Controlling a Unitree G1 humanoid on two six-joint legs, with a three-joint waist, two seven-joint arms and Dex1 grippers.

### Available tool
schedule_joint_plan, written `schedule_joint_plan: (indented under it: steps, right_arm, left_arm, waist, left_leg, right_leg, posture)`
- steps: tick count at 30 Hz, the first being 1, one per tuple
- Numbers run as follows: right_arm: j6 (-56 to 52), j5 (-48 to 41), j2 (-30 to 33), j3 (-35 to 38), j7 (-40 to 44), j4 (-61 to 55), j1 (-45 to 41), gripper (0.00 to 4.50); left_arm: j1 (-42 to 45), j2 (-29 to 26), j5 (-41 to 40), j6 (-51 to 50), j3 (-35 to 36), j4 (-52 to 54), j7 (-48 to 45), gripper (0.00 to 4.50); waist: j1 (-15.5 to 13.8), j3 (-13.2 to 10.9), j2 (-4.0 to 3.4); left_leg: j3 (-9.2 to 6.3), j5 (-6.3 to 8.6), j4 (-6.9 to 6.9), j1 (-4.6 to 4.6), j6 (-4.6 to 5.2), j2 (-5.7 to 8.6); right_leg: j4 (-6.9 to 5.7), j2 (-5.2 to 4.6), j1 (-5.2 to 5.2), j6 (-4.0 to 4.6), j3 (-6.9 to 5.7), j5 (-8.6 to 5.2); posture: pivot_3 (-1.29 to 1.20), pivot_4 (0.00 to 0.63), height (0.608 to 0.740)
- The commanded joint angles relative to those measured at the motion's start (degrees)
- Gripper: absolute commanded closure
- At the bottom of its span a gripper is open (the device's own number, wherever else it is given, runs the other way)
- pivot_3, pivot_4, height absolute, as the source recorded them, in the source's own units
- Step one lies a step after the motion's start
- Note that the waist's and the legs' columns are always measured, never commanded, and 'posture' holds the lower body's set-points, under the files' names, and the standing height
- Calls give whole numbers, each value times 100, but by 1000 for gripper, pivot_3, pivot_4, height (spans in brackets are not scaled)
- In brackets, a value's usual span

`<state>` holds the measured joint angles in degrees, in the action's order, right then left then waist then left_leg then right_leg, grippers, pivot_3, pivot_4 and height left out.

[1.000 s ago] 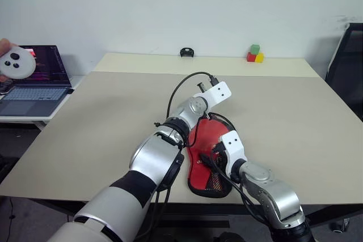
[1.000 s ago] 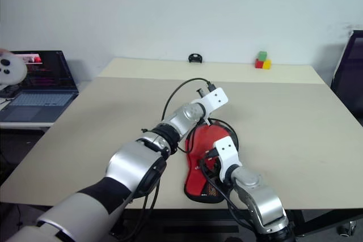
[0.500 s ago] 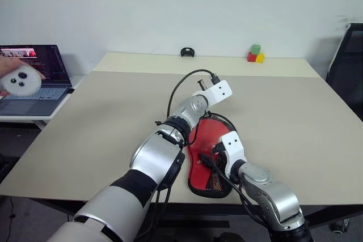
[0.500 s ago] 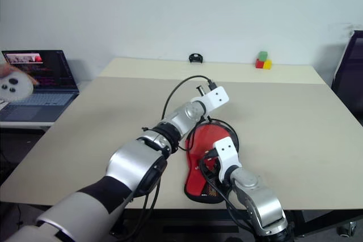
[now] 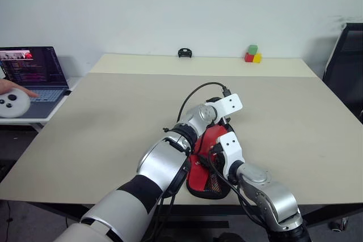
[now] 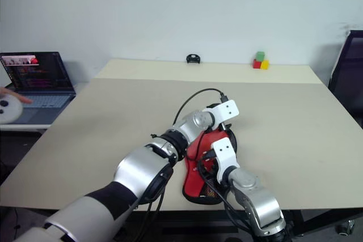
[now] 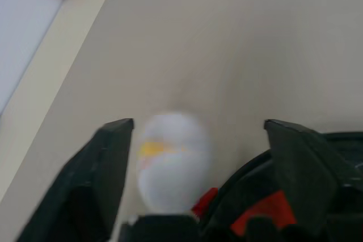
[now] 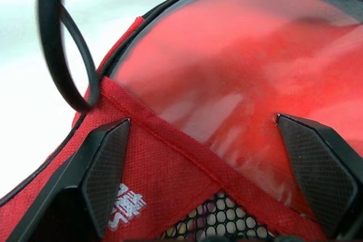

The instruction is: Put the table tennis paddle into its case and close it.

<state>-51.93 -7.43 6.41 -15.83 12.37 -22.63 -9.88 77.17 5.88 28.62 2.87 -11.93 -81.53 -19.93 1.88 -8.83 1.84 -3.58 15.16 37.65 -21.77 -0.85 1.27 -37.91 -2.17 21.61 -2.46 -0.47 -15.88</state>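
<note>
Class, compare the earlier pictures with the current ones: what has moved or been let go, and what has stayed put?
The left gripper has swung down and rightward over the case, and its jaws now stand open. At the far left, the person's hand with the white controller dropped lower. The right gripper, open over the case, stayed put.

Head stereo pair looks forward, down over table (image 5: pixel 113 111), both eyes sharing arms, case (image 6: pixel 199 179), far blocks (image 5: pixel 251 54); left wrist view faces table edge, blocks; right wrist view sits close over case.
</note>
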Motion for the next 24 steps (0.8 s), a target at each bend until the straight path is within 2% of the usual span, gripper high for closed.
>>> schedule_joint_plan:
  steps: [1, 7, 15, 24]
  right_arm:
    - [-824, -122, 14, -434, 176, 960, 366, 0]
    - [-781, -126, 18, -408, 230, 1103, 207, 0]
    - [-701, -191, 169, -103, 483, 1261, -163, 0]
    - [-979, -832, 535, 639, 1013, 452, -248, 0]
  left_arm:
    - [73, -74, -55, 155, 3, 203, -165, 35]
    - [169, -187, -154, 419, 67, 250, -297, 35]
    - [357, -755, -1080, 1044, 821, 519, -979, 35]
    - [-780, -1581, -1791, 1348, 953, 1606, -2217, 35]
  waist:
    - [0, 2, -3]
    - [9, 3, -4]
    - [43, 2, -5]
    - [-8, 0, -11]
  left_leg:
    - [0, 0, -3, 2, 0, 0]
    - [0, -1, -11, 10, 0, -2]
    - [2, -2, -15, 41, -1, -16]
    - [9, -6, -59, 58, -7, -5]
  right_leg:
    - [0, 0, 0, 0, 0, 0]
    - [-1, 0, -2, 1, 1, 0]
    - [-1, -1, -22, 1, 4, -1]
    - [8, -6, -27, 4, 10, -2]
  posture:
    - [0, 150, 740]
    - [0, 150, 740]
    - [0, 150, 740]
    - [0, 150, 740]
